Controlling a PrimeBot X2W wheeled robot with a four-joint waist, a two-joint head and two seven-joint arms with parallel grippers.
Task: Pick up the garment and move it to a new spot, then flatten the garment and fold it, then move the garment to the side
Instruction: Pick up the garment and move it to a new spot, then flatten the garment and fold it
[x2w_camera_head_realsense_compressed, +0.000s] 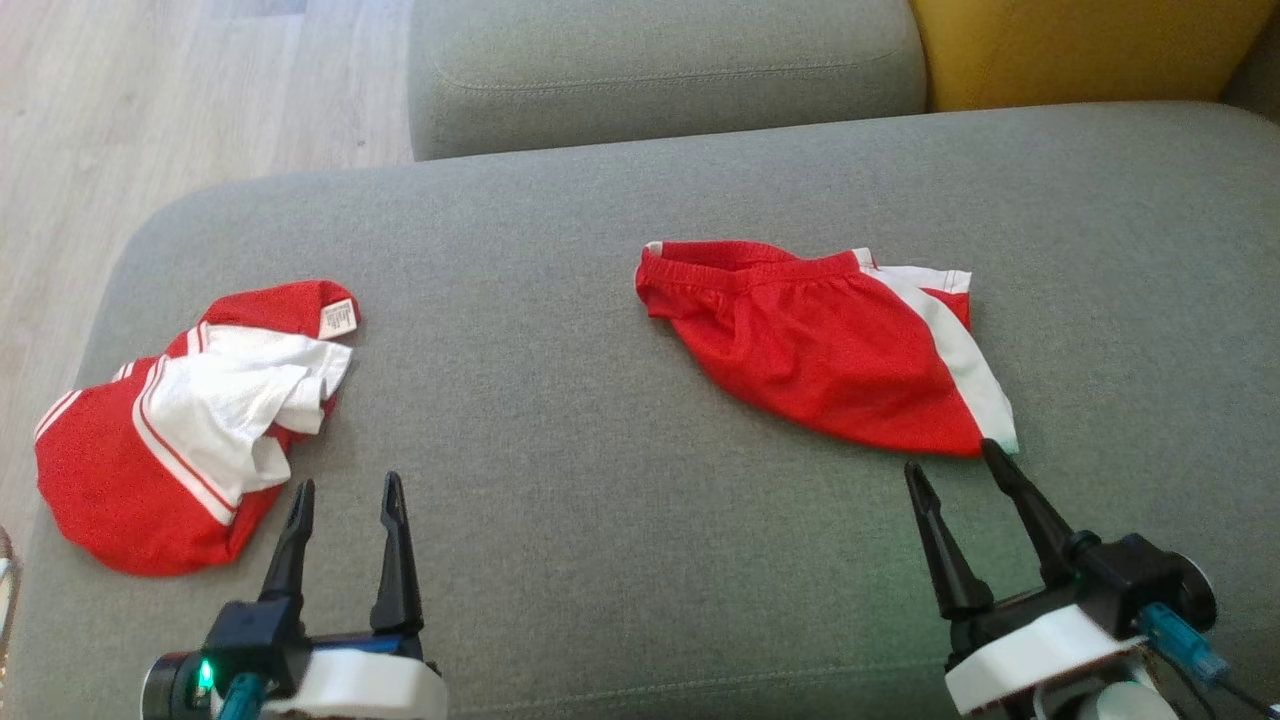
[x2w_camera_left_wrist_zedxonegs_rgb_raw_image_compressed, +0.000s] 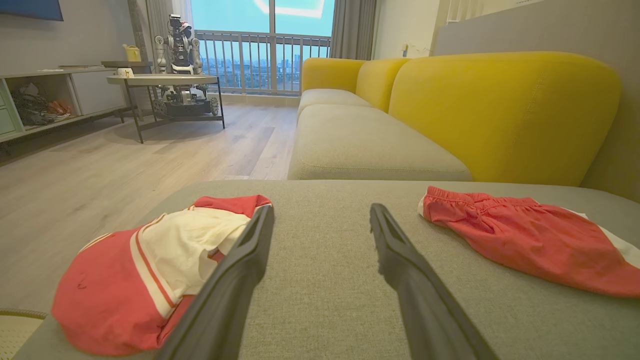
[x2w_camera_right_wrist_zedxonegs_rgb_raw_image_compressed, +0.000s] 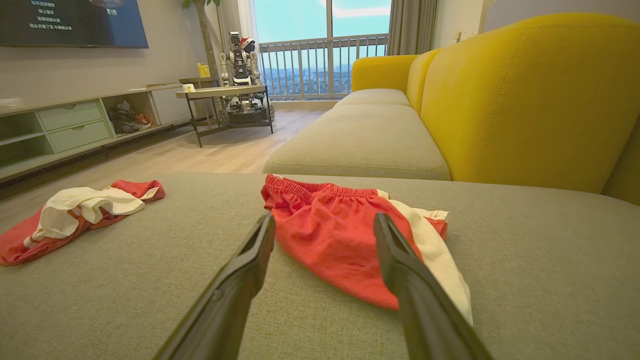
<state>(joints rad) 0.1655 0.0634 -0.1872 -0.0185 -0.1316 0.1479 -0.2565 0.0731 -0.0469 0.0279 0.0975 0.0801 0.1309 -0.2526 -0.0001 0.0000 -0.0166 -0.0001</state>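
While both claws hover with fingers spread and nothing between them, a wide grey sofa seat (x2w_camera_head_realsense_compressed: 600, 560) spreads across the head view, with pale wooden floor (x2w_camera_head_realsense_compressed: 150, 100) beyond its left edge and a yellow backrest (x2w_camera_head_realsense_compressed: 1080, 50) at the far right corner. Two garments lie on the seat, well apart. On the robot's right, a pair of red shorts (x2w_camera_head_realsense_compressed: 830, 350) with a white side stripe lies fairly flat, waistband facing the far edge of the seat. On the left, a crumpled red and white garment (x2w_camera_head_realsense_compressed: 170, 440) sits bunched near the seat's edge, a label showing at its top. The right claw (x2w_camera_head_realsense_compressed: 950, 455) stands just beside the shorts, one fingertip at their near white corner; whether it touches the cloth cannot be told. The left claw (x2w_camera_head_realsense_compressed: 350, 490) is just beside the crumpled garment, apart from it.

The step in hand looks like the first pick-up, most likely of the shorts. To do it well, the right claw should probably come down over the hem corner, press slightly into the soft cushion, pinch all layers together, then lift clear before carrying so the cloth does not drag
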